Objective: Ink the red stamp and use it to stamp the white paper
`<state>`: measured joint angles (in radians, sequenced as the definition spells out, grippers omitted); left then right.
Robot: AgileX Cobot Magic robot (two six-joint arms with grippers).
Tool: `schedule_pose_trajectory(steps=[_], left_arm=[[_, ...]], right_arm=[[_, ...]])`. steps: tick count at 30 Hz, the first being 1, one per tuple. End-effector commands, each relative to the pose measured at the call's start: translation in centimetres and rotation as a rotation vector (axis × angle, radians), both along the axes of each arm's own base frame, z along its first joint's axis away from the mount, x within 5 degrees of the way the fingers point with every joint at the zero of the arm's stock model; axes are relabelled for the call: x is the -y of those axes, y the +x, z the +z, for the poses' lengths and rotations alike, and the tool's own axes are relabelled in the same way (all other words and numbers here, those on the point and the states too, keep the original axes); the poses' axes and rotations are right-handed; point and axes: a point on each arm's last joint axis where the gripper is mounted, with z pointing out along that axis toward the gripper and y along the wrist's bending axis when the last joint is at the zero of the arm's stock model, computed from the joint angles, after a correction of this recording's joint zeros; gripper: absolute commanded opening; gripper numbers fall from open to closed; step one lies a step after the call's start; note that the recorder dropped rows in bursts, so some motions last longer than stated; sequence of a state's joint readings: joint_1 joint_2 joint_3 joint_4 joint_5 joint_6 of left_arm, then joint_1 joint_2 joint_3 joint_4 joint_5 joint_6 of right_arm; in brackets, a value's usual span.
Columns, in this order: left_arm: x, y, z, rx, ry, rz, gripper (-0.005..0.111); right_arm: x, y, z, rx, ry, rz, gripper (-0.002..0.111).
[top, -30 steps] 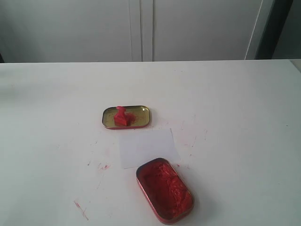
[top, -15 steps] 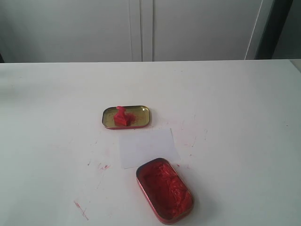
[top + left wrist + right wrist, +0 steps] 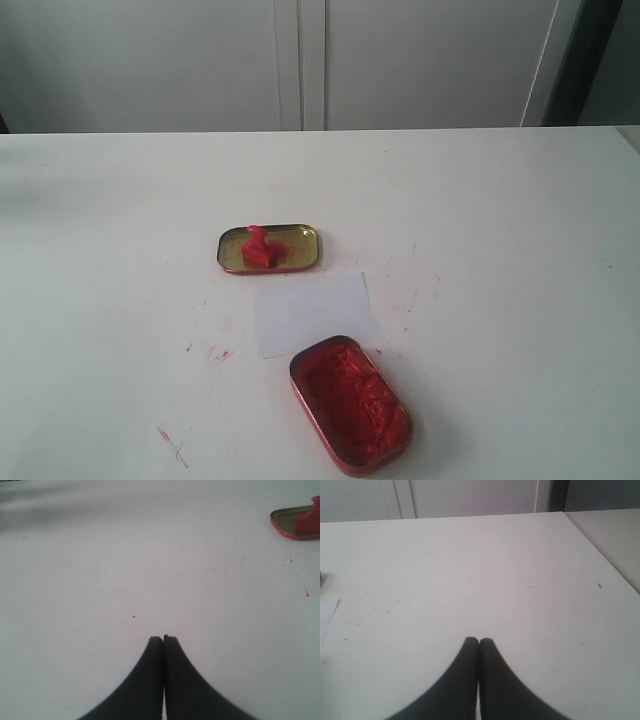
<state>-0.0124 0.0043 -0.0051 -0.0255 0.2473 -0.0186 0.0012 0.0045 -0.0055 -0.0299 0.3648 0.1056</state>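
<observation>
1. Closest to my controls are the tools. The left gripper [image 3: 163, 639] and the right gripper [image 3: 479, 640] each hang over bare table [image 3: 520, 260]. Both have their fingers pressed together and hold nothing. Neither shows in the exterior view.
2. Nearest that camera lies the open ink tin [image 3: 350, 403], full of red paste. Its far end meets the paper's near edge, but I cannot tell whether it touches or overlaps it.
3. Behind the tin the white paper [image 3: 315, 312] lies flat, and I see no print on it.
4. Just beyond the paper sits the gold lid [image 3: 305, 238]. The red stamp [image 3: 257, 247] stands upright in the lid's left half, knob up.
5. I see three risks:
   - The stamp is small and its knob narrow, so a pinch that lands off-centre could tip it or skate the shallow lid away.
   - Coming down with the fingers shut would simply knock it over.
   - The loose paper may cling to the sticky face and lift, smearing the print.
</observation>
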Motion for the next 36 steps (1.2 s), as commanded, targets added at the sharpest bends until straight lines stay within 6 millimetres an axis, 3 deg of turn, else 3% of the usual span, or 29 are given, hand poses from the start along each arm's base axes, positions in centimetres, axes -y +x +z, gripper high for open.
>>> schedule_pose_trajectory(steps=[1,4,22,36], left_arm=[[0.0,0.0,-0.1,0.0,0.003,0.0,0.0],[0.0,0.0,-0.1,0.0,0.003,0.0,0.0],[0.0,0.0,-0.1,0.0,0.003,0.0,0.0],[0.0,0.0,-0.1,0.0,0.003,0.0,0.0]], right_arm=[[0.1,0.0,-0.1,0.011,-0.03,0.002,0.0],[0.0,0.0,0.0,0.013,-0.095,0.02,0.0],[0.0,0.1,0.3,0.047,-0.098,0.021,0.0],[-0.2,0.0,4.7,0.536,-0.081,0.018,0.0]])
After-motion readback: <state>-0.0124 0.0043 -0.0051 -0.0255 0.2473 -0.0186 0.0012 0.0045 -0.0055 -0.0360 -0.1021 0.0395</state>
